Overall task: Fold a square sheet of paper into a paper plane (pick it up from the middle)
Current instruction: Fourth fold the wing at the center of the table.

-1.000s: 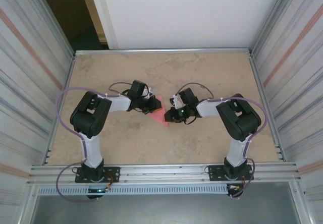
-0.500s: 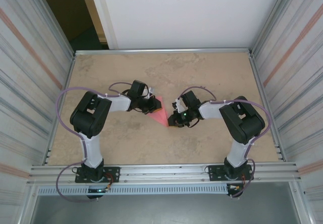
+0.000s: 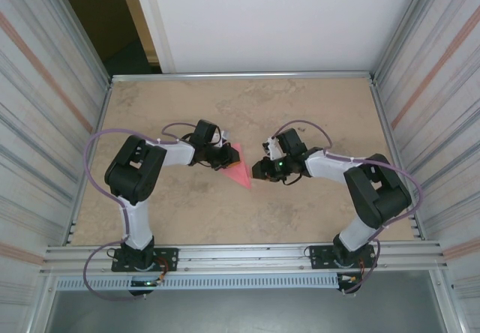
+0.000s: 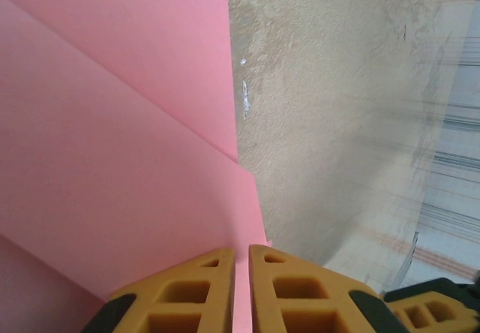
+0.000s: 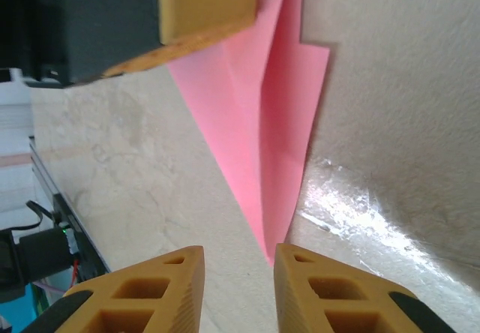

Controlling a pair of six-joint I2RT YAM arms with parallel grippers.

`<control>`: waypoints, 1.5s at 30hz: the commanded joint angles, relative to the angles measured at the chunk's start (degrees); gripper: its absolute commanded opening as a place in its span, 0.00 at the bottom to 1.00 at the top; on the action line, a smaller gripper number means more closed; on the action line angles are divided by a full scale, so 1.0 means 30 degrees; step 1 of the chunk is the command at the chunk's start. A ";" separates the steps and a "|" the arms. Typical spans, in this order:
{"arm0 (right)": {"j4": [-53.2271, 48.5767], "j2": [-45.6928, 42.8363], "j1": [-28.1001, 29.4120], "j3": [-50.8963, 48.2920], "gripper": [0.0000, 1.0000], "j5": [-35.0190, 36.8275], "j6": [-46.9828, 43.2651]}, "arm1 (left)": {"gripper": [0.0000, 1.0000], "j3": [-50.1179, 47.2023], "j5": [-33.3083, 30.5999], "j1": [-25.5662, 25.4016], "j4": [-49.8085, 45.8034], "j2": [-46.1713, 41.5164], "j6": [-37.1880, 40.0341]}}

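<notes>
Near edge of bench (image 3: 187, 220): both arm bases bolted to aluminium rail (image 3: 240, 256), left arm (image 3: 135, 175) and right arm (image 3: 371, 194) elbowed outward, forearms reaching inward. Mid-bench, between the two wrists: paper plane (image 3: 240, 171), pink, lying flat on the surface, pointed tip toward near side, wider end toward far-left. Left hand (image 3: 223, 156): set on the wider end. From left wrist: yellow fingers (image 4: 292, 292) drawn almost together, only a slit between, pink showing in that slit and under both fingertips, so pinched on the paper plane (image 4: 112, 160). Diagonal fold lines plain across the paper there; straight right edge lying on bare mottled surface. Right hand (image 3: 258, 170): just beside the pointed end, on its right. From right wrist: fingers (image 5: 142, 292) parted to a narrow gap, nothing between them; tip of the plane (image 5: 277, 115) aimed at that gap and stopping just short, not touching either finger. Centre crease and overlapping flaps visible along its length. At far end of the plane in same view: left hand's yellow finger (image 5: 210, 3) and black housing over the paper. Beyond the hands: beige marbled bench running to white back wall (image 3: 285, 18); dark opening (image 3: 97, 18) at far left; pale striped, curtain-like side walls (image 3: 37, 123) on both flanks.
</notes>
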 commanded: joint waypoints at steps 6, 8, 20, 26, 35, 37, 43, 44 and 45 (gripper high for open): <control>0.0201 0.1421 0.0496 0.1582 0.28 0.0482 0.0612 | 0.13 0.0381 0.0000 0.0204 -0.0346 0.0209 0.0232; 0.0245 0.1917 0.0484 0.1938 0.29 0.0629 0.0590 | 0.13 0.0308 0.0001 0.0205 -0.0346 0.0066 0.0232; -0.0107 0.4429 0.0902 0.3703 0.29 0.0534 -0.0362 | 0.13 0.0012 0.0233 0.0219 0.0134 -0.0217 -0.0104; 0.0060 0.5043 0.0958 0.4009 0.28 0.0565 -0.0472 | 0.12 -0.0208 0.0228 0.0218 0.0240 -0.0386 -0.0235; 0.0621 0.5741 0.1083 0.4489 0.26 0.0494 -0.0908 | 0.12 -0.0385 0.0242 0.0204 0.0357 -0.0496 -0.0412; 0.0738 0.5903 0.1083 0.4530 0.25 0.0483 -0.1021 | 0.11 -0.0441 0.0225 0.0221 0.0385 -0.0510 -0.0460; 0.1174 0.6291 0.1079 0.4531 0.21 0.0257 -0.1313 | 0.10 -0.0510 0.0302 0.0204 0.0504 -0.0642 -0.0577; 0.1280 0.6334 0.1083 0.4496 0.20 0.0191 -0.1360 | 0.10 -0.0518 0.0324 0.0209 0.0533 -0.0668 -0.0563; 0.1372 0.6349 0.1079 0.4473 0.19 0.0090 -0.1410 | 0.10 -0.0515 0.0346 0.0202 0.0548 -0.0701 -0.0588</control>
